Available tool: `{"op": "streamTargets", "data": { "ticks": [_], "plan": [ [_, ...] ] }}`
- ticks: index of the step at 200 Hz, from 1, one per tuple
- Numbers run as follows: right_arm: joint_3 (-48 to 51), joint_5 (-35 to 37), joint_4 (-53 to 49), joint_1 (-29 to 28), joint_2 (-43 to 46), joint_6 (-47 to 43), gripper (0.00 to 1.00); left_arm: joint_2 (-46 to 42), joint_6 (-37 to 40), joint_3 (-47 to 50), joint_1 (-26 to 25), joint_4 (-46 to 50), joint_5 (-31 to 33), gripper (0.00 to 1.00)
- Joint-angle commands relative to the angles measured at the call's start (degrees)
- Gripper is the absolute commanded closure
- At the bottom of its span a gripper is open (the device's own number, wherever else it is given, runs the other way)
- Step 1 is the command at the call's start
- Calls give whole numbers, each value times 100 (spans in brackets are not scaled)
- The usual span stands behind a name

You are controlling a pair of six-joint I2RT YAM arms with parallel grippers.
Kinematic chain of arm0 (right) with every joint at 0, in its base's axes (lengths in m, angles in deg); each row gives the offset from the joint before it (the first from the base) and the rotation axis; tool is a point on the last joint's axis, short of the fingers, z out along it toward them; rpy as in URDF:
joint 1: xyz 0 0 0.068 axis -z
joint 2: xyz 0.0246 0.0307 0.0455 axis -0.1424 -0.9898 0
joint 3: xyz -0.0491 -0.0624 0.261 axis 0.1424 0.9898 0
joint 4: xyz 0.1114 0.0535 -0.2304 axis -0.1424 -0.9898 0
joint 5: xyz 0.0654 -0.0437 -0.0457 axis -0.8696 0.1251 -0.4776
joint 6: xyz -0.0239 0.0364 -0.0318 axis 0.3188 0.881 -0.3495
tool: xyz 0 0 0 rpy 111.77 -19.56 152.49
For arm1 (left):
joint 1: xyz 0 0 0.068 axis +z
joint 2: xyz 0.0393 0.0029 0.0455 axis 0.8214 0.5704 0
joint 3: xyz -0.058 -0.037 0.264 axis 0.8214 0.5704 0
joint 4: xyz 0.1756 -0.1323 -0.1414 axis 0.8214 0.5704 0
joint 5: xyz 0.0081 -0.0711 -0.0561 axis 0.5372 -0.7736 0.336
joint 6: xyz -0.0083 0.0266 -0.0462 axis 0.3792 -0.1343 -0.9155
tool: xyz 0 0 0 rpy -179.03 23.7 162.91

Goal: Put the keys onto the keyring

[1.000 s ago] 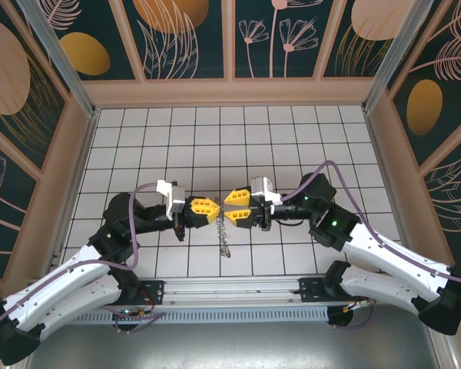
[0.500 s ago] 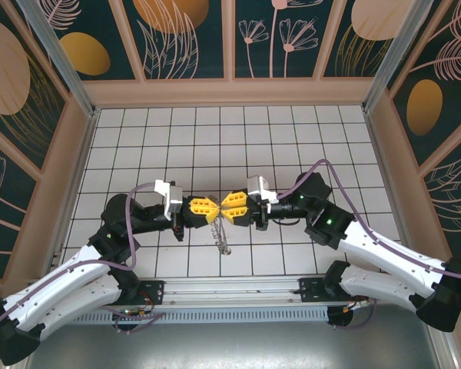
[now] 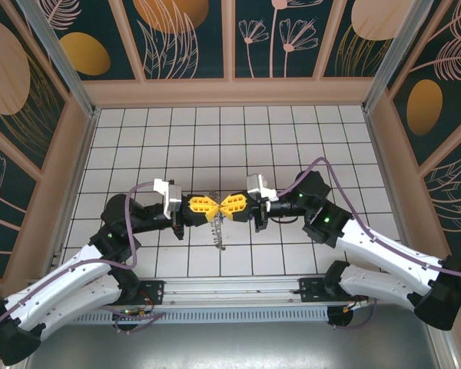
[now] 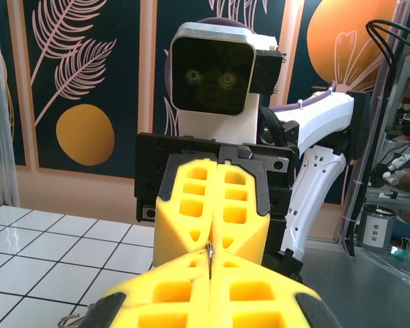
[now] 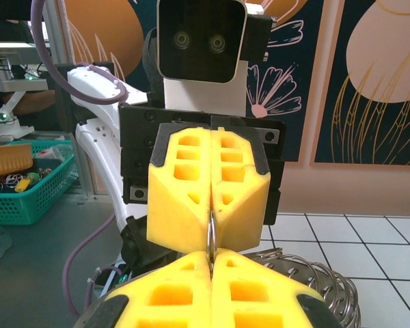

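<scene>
Where the white tiled table [image 3: 292,138] lies boxed in by dark teal wall panels [image 3: 292,31] painted with pale leaves and orange discs, the two arms meet tip to tip above its near middle. The left claw [image 3: 213,208] and the right claw [image 3: 223,207] are each pressed together on the keyring [image 3: 217,233]. Its thin metal edge is pinched between the yellow fingertips [image 5: 184,205], and its wire loops dangle toward the tiles. Off the table's side, the right wrist view shows a green basket [image 5: 27,195] of clutter.

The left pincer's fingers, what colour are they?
Bright yellow fingers, shown best in the right wrist view.
</scene>
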Motion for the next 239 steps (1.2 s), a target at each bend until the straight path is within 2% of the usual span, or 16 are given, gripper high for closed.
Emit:
{"op": "streamTargets", "data": {
  "ticks": [1, 25, 36, 44, 73, 95, 118, 160, 239],
  "plan": [
    [-174, 181, -299, 8, -61, -260, 100, -79, 238, -278, -32, 496, 160, 100],
    [-654, 367, -1355, 29, -140, -733, 100, -155, 765, -716, -30, 1806, 632, 72],
    [-855, 400, -1776, 50, -182, -924, 100, -122, 990, -987, -33, 2423, 831, 65],
    [-1025, 400, -2106, 61, -223, -1060, 100, -91, 1161, -1183, -32, 2817, 930, 62],
    [-1596, 328, -3263, 69, -375, -1575, 100, 142, 1637, -1928, -34, 4130, 1216, 61],
    [-1811, 318, -3758, 69, -424, -1742, 100, 474, 1961, -2454, -32, 4972, 1400, 61],
    [-2018, 391, -4154, 66, -555, -1780, 100, 818, 2155, -2819, -34, 5494, 1327, 61],
    [-2365, 394, -4698, 119, -937, -1761, 100, 1060, 2283, -2917, -41, 5654, 979, 62],
    [-2491, 212, -4804, 263, -1144, -1692, 100, 1075, 2413, -2840, -50, 5826, 707, 65]
  ]
}}
